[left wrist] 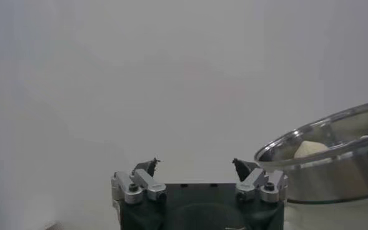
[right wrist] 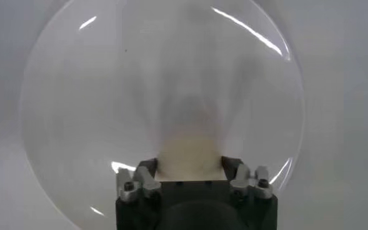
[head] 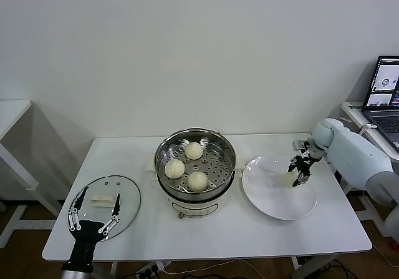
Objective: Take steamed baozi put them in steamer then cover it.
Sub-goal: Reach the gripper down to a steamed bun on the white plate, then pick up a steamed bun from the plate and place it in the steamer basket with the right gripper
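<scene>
The steamer [head: 163, 151] stands open at the table's middle with three baozi on its perforated tray [head: 194, 150] [head: 174, 168] [head: 197, 180]. The fourth baozi [right wrist: 187, 153] sits between my right gripper's [right wrist: 190, 164] fingers, which close against its sides over the white plate [right wrist: 77, 94]. In the head view that gripper [head: 299, 170] is at the plate's [head: 274, 198] far right part. The cover [head: 128, 198] lies flat at the front left. My left gripper [head: 100, 195] hovers open over it. In the left wrist view it [left wrist: 196, 164] is empty, with the steamer [left wrist: 333, 169] beside it.
A laptop [head: 386, 82] stands on a side table at the far right. Another white table [head: 12, 113] is at the left. The steamer's white base [head: 193, 205] has a knob at the front. The table's front edge is close to the cover.
</scene>
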